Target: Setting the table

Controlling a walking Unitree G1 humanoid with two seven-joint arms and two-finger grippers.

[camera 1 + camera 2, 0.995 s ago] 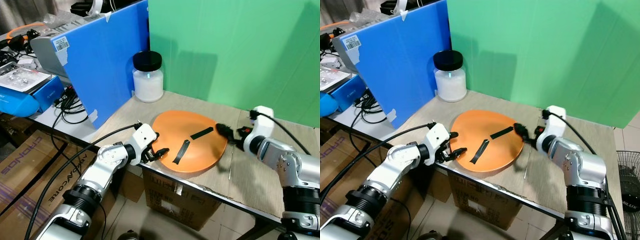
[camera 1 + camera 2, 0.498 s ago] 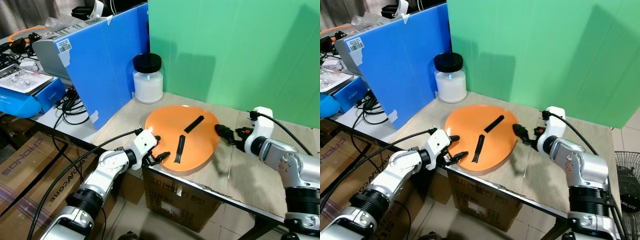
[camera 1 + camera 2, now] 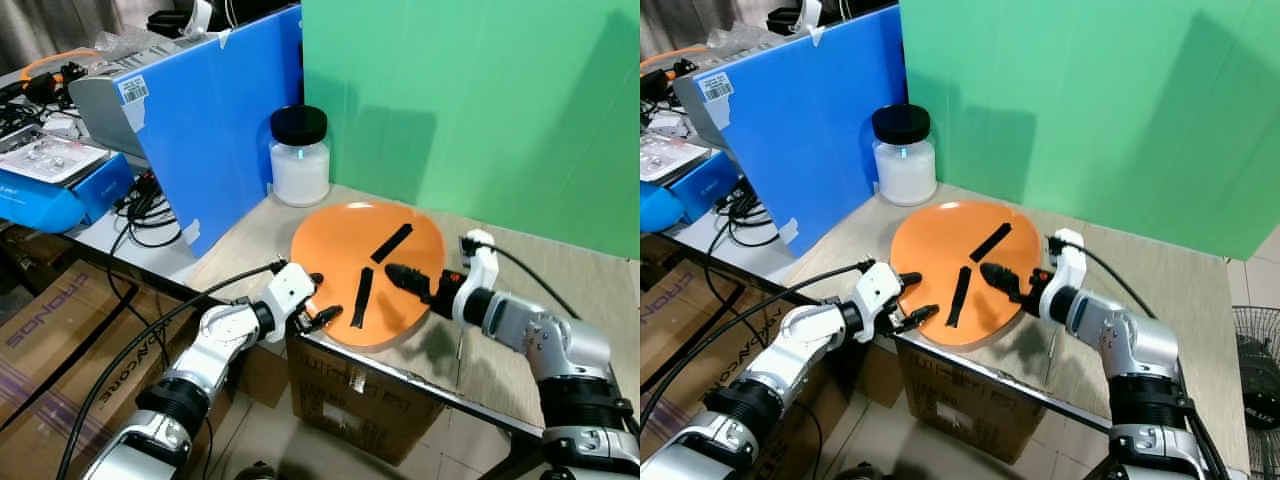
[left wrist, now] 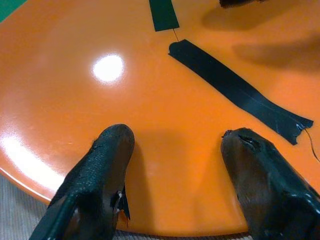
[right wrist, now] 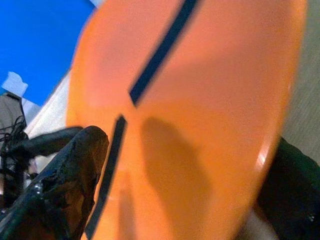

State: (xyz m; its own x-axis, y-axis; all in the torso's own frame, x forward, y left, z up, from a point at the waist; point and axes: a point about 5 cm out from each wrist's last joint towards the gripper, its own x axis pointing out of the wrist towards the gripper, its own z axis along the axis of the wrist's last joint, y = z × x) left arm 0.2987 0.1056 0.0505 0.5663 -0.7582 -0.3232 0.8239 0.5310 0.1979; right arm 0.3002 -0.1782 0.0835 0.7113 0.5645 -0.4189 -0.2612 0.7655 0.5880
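A green backdrop (image 3: 480, 110) takes up the upper right of my head views, and a blue board (image 3: 215, 110) leans in the upper left, its far end cut off by the frame. Below them a tan table (image 3: 560, 290) runs across the middle, its right side cut off. Cardboard boxes (image 3: 50, 330) sit on the floor at lower left, only partly in view.

The orange plate (image 3: 345, 245) lies at the centre of the frame, on the near part of the table, its front edge reaching the table's edge. Two black strips (image 3: 391, 241) are stuck on its top. A white jar with a black lid (image 3: 299, 157) stands behind the plate, apart from it, near the blue board.

My right gripper (image 5: 165, 185) comes in from the right of centre. One finger (image 3: 405, 277) lies over the plate's top; the other is under the rim and mostly hidden, showing as a dark blur in my right wrist view. The plate's edge is not pinched between them.

My left gripper (image 3: 314, 300) sits at the lower left edge of the plate. Its two fingers (image 4: 107, 160) are spread apart, both tips resting on the plate's top near the rim, holding nothing.

Clutter and cables at far upper left are too small to make out.
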